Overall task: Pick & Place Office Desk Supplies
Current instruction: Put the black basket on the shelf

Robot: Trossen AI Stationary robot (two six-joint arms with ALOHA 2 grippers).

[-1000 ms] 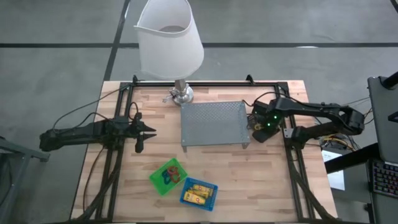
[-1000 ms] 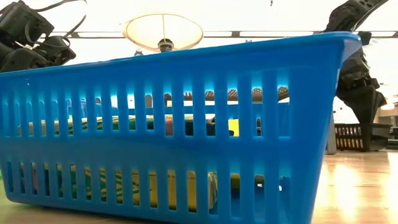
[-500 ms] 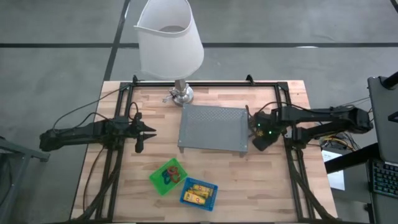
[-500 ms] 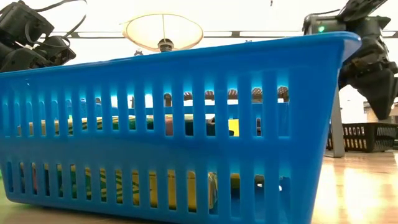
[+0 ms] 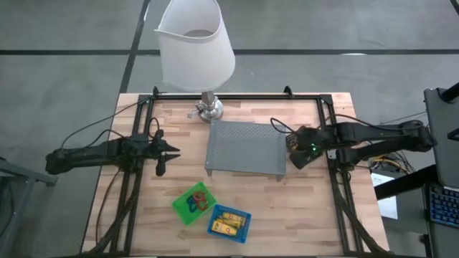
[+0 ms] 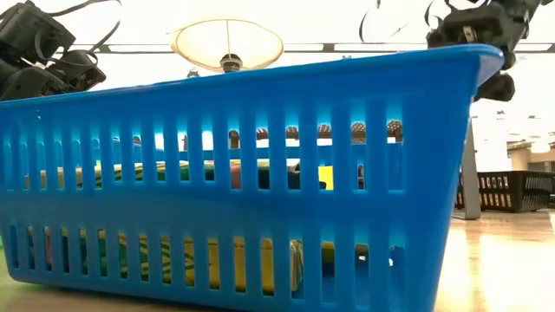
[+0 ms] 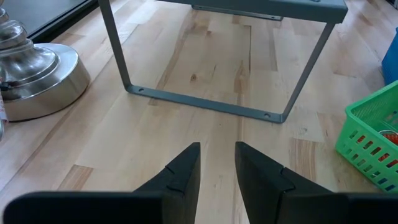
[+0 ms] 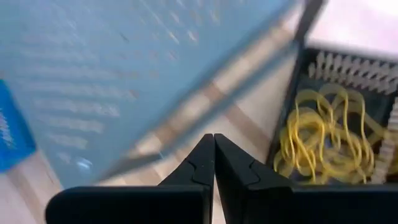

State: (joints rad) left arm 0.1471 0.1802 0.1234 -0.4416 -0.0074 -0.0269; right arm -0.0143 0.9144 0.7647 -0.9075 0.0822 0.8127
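Right hand (image 5: 295,145) pinched shut, empty, near tabletop right edge beside grey mesh tray. Step: reaching for bands; next: open, descend. Left hand (image 7: 217,163) narrowly parted, empty, idle near left edge.

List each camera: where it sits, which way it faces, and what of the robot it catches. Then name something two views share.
High view: above the table, looking straight down; both arms, left gripper, right gripper, grey mesh tray, lamp.
Low view: at table height, behind the blue bin, facing the room; arm parts at the top corners.
Left wrist view: forward past its own parted fingers toward the tray's legs and the green bin.
Right wrist view: past its shut fingers; black bin of yellow rubber bands.
Shared: the tray shows in the high view and both wrist views.
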